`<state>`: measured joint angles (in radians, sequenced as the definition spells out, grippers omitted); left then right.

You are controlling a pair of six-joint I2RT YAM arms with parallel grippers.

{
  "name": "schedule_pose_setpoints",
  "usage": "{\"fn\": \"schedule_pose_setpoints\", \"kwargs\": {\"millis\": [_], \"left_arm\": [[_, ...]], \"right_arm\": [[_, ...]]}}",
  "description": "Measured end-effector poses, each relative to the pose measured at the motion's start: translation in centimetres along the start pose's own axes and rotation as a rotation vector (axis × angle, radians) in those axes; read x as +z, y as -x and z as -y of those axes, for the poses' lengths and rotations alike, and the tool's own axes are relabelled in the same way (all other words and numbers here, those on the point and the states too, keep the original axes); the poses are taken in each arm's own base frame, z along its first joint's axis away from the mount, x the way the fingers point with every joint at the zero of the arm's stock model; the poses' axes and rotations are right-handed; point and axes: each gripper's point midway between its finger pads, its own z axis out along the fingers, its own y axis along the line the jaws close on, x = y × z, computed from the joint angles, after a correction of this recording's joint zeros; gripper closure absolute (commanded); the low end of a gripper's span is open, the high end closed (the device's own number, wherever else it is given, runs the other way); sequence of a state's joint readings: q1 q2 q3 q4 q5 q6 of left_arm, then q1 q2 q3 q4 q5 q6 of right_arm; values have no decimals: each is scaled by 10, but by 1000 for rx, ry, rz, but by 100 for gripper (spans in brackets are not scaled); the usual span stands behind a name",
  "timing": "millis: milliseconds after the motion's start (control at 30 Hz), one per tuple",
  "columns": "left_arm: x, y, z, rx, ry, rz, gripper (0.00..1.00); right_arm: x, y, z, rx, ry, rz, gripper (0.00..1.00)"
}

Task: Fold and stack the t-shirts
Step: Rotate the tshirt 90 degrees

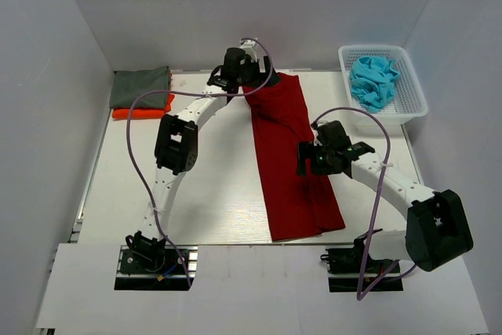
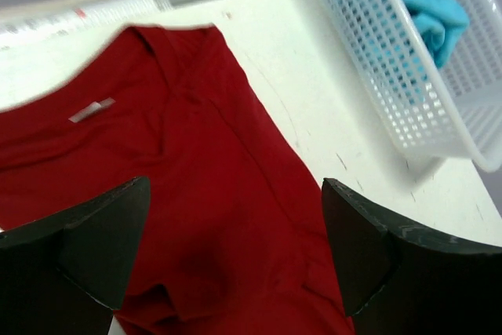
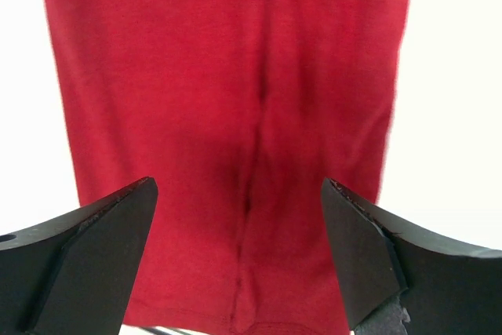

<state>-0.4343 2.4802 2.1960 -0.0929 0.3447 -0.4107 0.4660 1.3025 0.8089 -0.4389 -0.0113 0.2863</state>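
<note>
A dark red t-shirt [image 1: 294, 154] lies flat on the white tabletop [image 1: 212, 186], folded lengthwise into a long strip that runs from the far centre to the near edge, slanting slightly right as it comes nearer. Its collar end is the far one, and a small pale label [image 2: 91, 110] shows just inside the neckline. The left hand [image 1: 249, 72] hangs over this collar end with its dark fingers [image 2: 94, 233] spread wide and nothing between them. The right hand [image 1: 306, 161] reaches in from the right over the middle of the strip. Its fingers [image 3: 102, 233] are equally wide apart and empty, and the wrist view shows a central crease and the shirt's hem between them. Neither hand touches the cloth. At the far left corner a folded grey-green t-shirt [image 1: 141, 85] rests on top of a folded bright orange t-shirt [image 1: 145, 107]. At the far right stands a white lattice basket [image 1: 412, 103] holding crumpled turquoise t-shirts [image 1: 372, 80], well apart from the red one.
</note>
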Motion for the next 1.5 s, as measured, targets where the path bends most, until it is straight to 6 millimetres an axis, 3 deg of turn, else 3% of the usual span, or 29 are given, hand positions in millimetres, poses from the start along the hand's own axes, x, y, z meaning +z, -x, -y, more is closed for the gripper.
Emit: {"fn": "schedule_pose_setpoints", "kwargs": {"millis": [133,400,567,700,833,967,1133,1333,1400,1500], "left_arm": [[5,-27,16,4,-3,-85,0],[-6,-126,8,-56,60,-356,0],[-8,-128,-1,-68,94,-364,0],[-5,-118,-17,-110,105,-359,0],[7,-92,-49,-113,94,-297,0],[11,-70,-82,-73,88,-223,0],[17,-52,-102,-17,91,-154,0],[5,-33,-88,-24,86,-134,0],[-13,-14,-72,-21,85,-122,0],[-59,30,-28,-8,70,-87,0]], "right_arm": [[-2,0,15,47,-87,-3,10],[-7,-5,34,109,-183,-20,10],[-11,1,39,138,-212,-8,10],[-19,23,38,169,-215,47,10],[-27,46,33,207,-204,105,10],[-29,52,32,259,-198,129,10],[-30,60,25,293,-152,155,10],[-27,58,18,301,-103,125,10],[-24,58,18,307,-95,108,10],[-21,55,19,317,-87,86,10]]}}
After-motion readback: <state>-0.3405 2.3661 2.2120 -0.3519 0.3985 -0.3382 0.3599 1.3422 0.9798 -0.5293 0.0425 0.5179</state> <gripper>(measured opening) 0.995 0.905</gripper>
